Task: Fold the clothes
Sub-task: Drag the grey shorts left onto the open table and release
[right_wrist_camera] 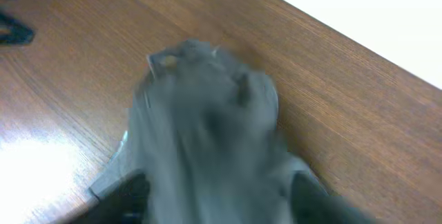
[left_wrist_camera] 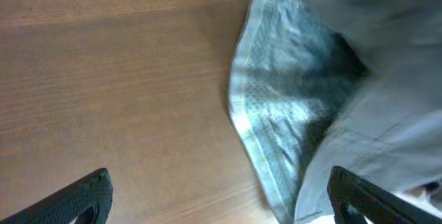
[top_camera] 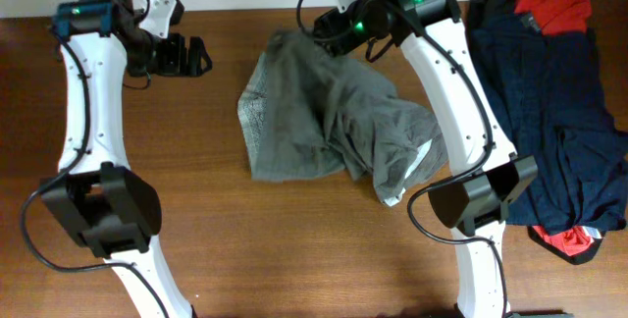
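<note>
The crumpled grey-khaki cotton shorts (top_camera: 324, 117) lie at the middle of the brown wooden worktop (top_camera: 216, 210), one mesh-lined edge spread towards the left pincer (top_camera: 193, 55). That pincer hangs wide and empty just beside them. The right pincer (top_camera: 332, 26) sits at their far edge with a bunch of the blurred grey cloth between its fingers (right_wrist_camera: 131, 195), while a dark navy garment (top_camera: 559, 122) and a bright red garment (top_camera: 554, 9) are heaped at the right.
</note>
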`<state>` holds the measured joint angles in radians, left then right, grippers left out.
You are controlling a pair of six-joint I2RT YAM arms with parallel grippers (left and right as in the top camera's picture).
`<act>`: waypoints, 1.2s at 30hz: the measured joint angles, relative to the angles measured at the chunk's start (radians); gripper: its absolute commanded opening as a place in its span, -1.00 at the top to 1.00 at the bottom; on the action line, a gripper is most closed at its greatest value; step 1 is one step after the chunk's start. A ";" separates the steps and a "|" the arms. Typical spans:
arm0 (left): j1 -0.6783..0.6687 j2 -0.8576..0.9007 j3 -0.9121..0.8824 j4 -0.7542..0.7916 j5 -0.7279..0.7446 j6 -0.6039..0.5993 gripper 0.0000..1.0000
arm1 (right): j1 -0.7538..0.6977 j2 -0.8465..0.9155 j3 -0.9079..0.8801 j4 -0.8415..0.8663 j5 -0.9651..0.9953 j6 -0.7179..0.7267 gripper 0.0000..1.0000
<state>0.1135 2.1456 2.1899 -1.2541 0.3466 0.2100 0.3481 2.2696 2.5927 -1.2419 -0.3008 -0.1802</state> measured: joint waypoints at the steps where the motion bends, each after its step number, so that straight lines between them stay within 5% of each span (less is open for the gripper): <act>1: 0.003 0.002 -0.015 0.030 -0.003 0.002 -0.98 | 0.000 0.000 0.000 -0.008 -0.001 0.002 -0.64; 8: 0.062 0.005 -0.060 0.193 -0.027 -0.017 -0.98 | 0.052 -0.002 0.000 -0.129 0.003 0.026 -0.63; 19: 0.246 0.005 -0.060 0.193 -0.051 -0.137 -0.98 | 0.336 -0.002 -0.026 -0.216 0.137 0.136 -0.52; 24: 0.237 0.005 -0.060 0.192 -0.051 -0.147 -0.98 | 0.409 0.014 -0.174 -0.107 0.178 0.204 -0.17; 36: 0.237 0.024 -0.060 0.180 -0.051 -0.148 -0.98 | 0.463 0.050 -0.553 0.279 0.351 0.478 0.00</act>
<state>0.3500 2.1693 2.1296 -1.0740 0.2955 0.0624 0.8116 2.3199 2.0399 -0.9627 0.0502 0.2977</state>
